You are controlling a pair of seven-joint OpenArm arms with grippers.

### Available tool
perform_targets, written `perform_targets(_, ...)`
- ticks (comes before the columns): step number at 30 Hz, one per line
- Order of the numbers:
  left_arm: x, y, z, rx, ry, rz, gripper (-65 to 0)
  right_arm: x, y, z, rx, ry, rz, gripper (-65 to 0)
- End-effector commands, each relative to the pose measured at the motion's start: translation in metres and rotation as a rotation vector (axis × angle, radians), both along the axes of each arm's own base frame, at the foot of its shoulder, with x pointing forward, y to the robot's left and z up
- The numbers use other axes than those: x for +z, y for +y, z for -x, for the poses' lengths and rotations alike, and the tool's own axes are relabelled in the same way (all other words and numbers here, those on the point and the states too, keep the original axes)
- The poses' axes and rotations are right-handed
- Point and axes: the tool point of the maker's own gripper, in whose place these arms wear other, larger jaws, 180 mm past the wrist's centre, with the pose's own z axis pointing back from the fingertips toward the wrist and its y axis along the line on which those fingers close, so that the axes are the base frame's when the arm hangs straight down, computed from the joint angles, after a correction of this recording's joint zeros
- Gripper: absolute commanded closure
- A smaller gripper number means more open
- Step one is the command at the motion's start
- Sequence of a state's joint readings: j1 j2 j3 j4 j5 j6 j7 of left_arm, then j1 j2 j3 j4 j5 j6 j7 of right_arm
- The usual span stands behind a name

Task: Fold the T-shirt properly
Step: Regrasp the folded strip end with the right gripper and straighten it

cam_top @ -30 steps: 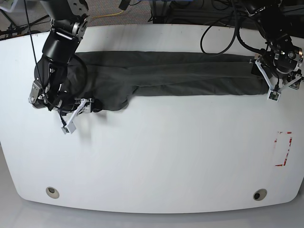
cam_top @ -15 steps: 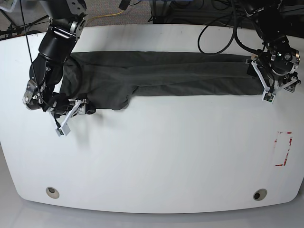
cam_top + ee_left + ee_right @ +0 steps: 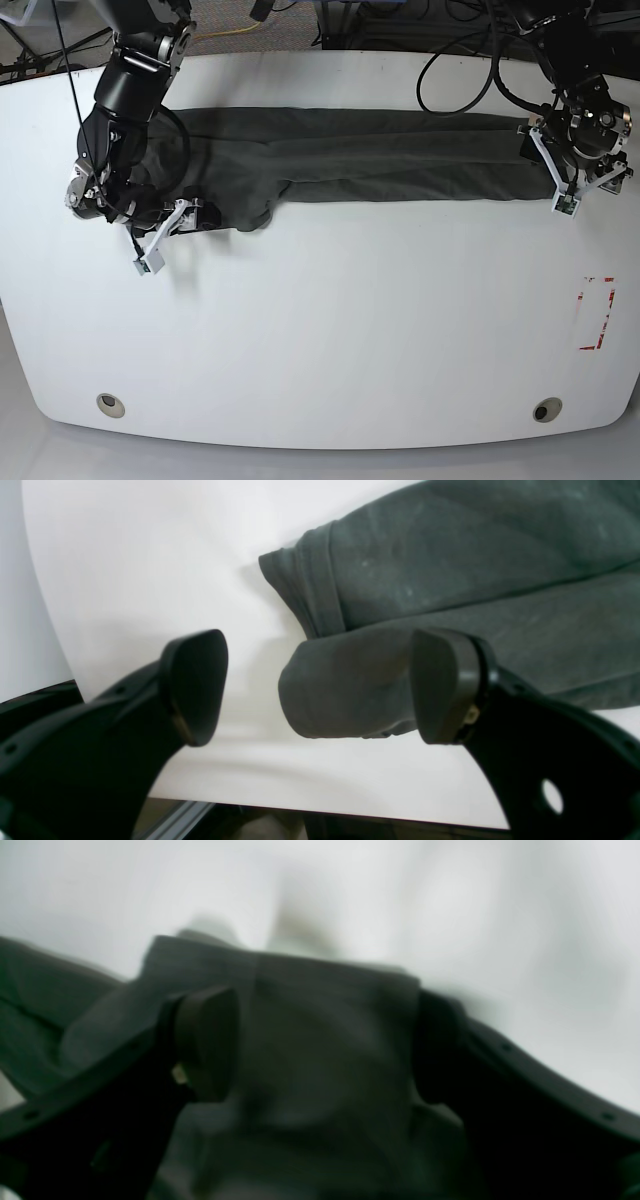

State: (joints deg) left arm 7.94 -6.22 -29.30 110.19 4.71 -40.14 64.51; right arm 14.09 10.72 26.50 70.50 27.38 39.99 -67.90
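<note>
A: Left claw [image 3: 320, 687] — how is it standing?

B: It is gaping wide. Its two dark pads [image 3: 195, 685] are sitting well apart, and nothing is being pinched between them. A rolled end of the T-shirt [image 3: 450, 580] is lying in the gap, close against the one pad; whether cloth and pad are touching, I cannot tell. A hemmed edge is showing just behind that roll.

A: And in the base view?

B: The left claw [image 3: 572, 180] is hovering at the T-shirt's [image 3: 380, 155] end, near the tabletop's [image 3: 330, 330] far corner on that view's right side.

A: Right claw [image 3: 320, 1045]?

B: Also spread wide. The wrist picture is blurring badly, but the pads are standing apart with grey cloth [image 3: 320, 1030] filling the space between and below them. Whether the pads are pressing on the fabric, I cannot tell.

A: Its place on the tabletop?

B: In the base view the right claw [image 3: 170, 228] is sitting at the garment's opposite end, by the far corner on that view's left side, with a white finger piece [image 3: 152, 258] jutting toward the near edge.

A: The T-shirt itself?

B: It is lying as a long, narrow dark band along the far edge, running nearly from one arm to the other. The end by the right arm is bunching wider, with a lobe drooping toward the near edge. A red marked rectangle [image 3: 597, 313] is showing near the right-hand edge of that view, well apart from the cloth.
</note>
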Motion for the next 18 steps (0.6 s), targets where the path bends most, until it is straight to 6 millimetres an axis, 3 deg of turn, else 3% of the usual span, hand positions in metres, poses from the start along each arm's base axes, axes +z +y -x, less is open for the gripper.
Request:
perform_targets(1,0.010,0.003,-0.006,-0.005,-0.032,-0.017,-51.7,0.007,0.001,-0.006,0.003,-0.022,0.003,-47.9)
perform_targets(3,0.009,0.004,-0.005,-0.005,-0.030,-0.019,-51.7,0.004,0.004,-0.003,0.004,-0.014,-0.003,-44.2)
perform_targets(4,0.009,0.004,-0.005,-0.005,-0.030,-0.019,-51.7,0.004,0.005,-0.003,0.005,-0.014,-0.004,-39.5)
perform_targets(6,0.009,0.004,-0.005,-0.005,-0.030,-0.019,-51.7,0.005,0.005,-0.004,0.004,-0.019,-0.006,-27.6)
perform_targets(8,0.009,0.004,-0.005,-0.004,-0.028,-0.022,-51.7,0.008,0.006,-0.007,-0.004,-0.041,-0.017,-11.1)
perform_targets(10,0.009,0.004,-0.005,-0.004,-0.028,-0.022,-51.7,0.009,0.006,-0.009,-0.008,-0.051,-0.019,-0.8)
perform_targets(14,0.005,0.005,-0.003,-0.001,-0.016,-0.017,-51.7,0.033,0.004,-0.020,-0.006,-0.130,-0.011,0.0)
perform_targets(18,-0.018,0.011,0.004,0.013,0.057,0.012,-51.7,0.058,0.010,-0.012,0.026,-0.200,-0.034,0.0)
